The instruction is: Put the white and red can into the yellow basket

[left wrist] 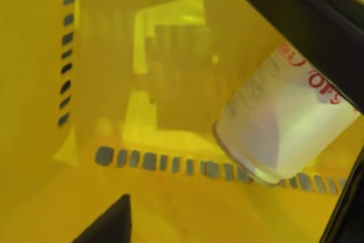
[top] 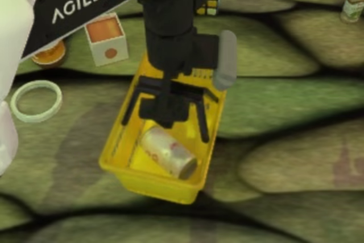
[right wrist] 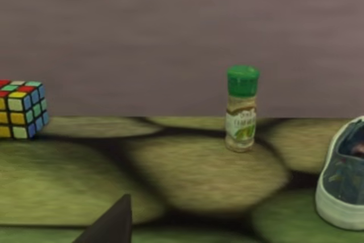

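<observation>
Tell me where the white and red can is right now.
The white and red can lies on its side inside the yellow basket, left of the top view's centre, just below the left gripper that hangs over the basket.

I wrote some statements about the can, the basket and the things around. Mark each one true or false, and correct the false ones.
1. The white and red can lies on its side inside the yellow basket. True.
2. The left gripper hangs above the basket. True.
3. A pale ring lies inside the basket. False: it lies on the table left of the basket.
4. The green-capped bottle has tipped over. False: it stands upright.
</observation>
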Action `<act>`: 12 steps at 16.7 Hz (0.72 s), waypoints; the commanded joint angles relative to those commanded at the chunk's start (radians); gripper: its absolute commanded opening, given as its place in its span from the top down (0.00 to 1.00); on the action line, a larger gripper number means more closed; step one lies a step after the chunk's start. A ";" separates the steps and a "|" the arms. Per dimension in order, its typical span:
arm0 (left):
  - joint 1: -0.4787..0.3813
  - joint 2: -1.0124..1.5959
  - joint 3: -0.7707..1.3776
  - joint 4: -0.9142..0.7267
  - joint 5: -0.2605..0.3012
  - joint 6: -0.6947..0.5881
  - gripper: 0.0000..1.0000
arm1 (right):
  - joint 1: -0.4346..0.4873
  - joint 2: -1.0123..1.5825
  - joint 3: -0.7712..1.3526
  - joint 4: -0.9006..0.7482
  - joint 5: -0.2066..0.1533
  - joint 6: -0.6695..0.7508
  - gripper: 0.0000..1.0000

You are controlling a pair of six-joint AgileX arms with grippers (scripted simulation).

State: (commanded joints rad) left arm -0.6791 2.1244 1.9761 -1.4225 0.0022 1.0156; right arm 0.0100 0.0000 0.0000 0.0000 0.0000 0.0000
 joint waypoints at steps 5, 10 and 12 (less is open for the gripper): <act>0.000 -0.004 -0.039 0.035 0.000 -0.001 0.00 | 0.000 0.000 0.000 0.000 0.000 0.000 0.00; 0.000 -0.004 -0.039 0.035 0.000 -0.001 0.30 | 0.000 0.000 0.000 0.000 0.000 0.000 0.00; 0.000 -0.004 -0.039 0.035 0.000 -0.001 0.45 | 0.000 0.000 0.000 0.000 0.000 0.000 0.00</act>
State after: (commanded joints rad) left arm -0.6794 2.1207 1.9375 -1.3876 0.0021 1.0150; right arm 0.0100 0.0000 0.0000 0.0000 0.0000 0.0000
